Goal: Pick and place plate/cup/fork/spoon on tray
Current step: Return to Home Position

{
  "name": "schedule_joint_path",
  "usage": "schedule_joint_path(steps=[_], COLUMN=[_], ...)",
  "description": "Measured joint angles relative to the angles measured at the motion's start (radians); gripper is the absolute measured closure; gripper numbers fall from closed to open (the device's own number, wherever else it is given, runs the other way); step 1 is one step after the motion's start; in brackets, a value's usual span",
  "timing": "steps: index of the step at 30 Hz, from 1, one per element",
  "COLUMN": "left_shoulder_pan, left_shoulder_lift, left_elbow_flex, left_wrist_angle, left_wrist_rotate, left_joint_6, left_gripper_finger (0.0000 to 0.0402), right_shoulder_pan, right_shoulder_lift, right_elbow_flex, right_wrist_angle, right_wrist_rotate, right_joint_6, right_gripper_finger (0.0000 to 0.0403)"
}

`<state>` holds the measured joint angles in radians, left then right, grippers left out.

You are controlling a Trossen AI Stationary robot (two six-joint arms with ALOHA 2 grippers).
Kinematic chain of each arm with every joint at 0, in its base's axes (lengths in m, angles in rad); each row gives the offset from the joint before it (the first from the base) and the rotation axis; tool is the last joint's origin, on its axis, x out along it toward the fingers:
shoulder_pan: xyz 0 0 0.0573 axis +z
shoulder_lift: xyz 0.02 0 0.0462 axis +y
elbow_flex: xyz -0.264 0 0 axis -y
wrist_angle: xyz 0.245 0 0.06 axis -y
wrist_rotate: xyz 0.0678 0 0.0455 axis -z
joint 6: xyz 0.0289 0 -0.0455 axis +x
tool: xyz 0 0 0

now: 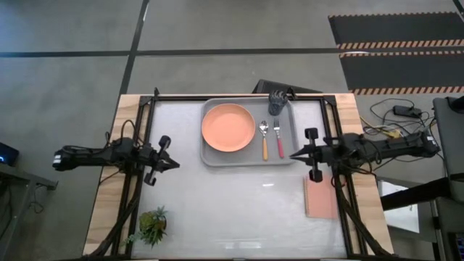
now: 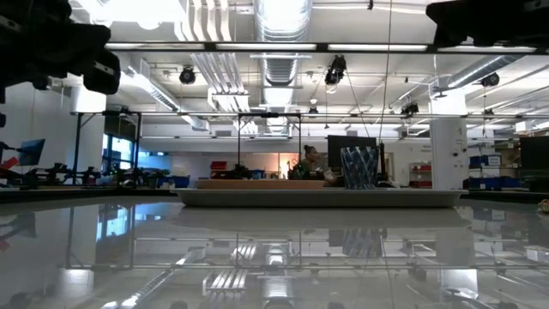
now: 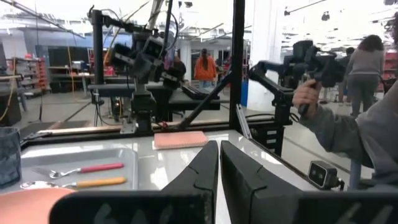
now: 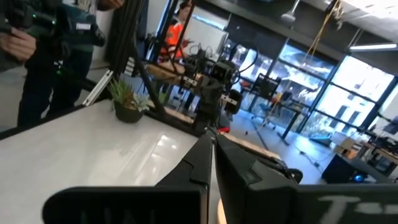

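left hand (image 1: 174,164) closed, right hand (image 1: 293,154) closed, arms facing inward

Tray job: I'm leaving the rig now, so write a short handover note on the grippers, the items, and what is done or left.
Left gripper: shut, empty, over bare table left of the tray.
Right gripper: shut, empty, just off the tray's right edge.
On the tray: plate at left, spoon and fork side by side right of it, cup at the far right corner.
Done: all four items are on the tray.
Left: nothing to place, as far as the views show.
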<state>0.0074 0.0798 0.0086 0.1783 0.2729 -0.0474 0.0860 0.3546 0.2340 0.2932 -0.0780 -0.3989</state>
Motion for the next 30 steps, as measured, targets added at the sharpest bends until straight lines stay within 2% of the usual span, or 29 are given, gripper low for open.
schedule_joint_path(steps=[9, 15, 17, 23, 27, 30], left_shoulder_pan=[0.0, 0.0, 0.0, 0.0, 0.0, 0.0], left_shoulder_lift=[0.009, 0.01, 0.011, 0.011, 0.013, 0.018], left_elbow_flex=[-0.001, 0.0, 0.0, 0.0, 0.0, 0.0], left_wrist_angle=[-0.007, -0.002, -0.002, -0.002, -0.003, -0.002], left_wrist_rotate=[-0.001, -0.001, -0.001, -0.001, -0.001, -0.001], left_joint_6=[0.001, 0.001, 0.001, 0.001, 0.001, 0.001], left_gripper_finger=[0.0402, 0.0402, 0.0402, 0.0402, 0.0402, 0.0402], right_shoulder_pan=[0.0, 0.001, 0.0, 0.0, 0.0, 0.001], right_shoulder_lift=[-0.211, -0.351, -0.354, -0.341, -0.342, -0.334], right_elbow_flex=[-0.124, -0.151, -0.162, -0.179, -0.219, -0.221], right_wrist_angle=[0.001, -0.083, -0.155, -0.178, -0.186, -0.249], right_wrist_rotate=[0.033, 0.059, 0.062, 0.044, -0.009, -0.005], right_joint_6=[0.009, 0.052, 0.075, 0.148, 0.179, 0.234], right_gripper_finger=[0.0394, 0.0394, 0.0394, 0.0394, 0.0394, 0.0394])
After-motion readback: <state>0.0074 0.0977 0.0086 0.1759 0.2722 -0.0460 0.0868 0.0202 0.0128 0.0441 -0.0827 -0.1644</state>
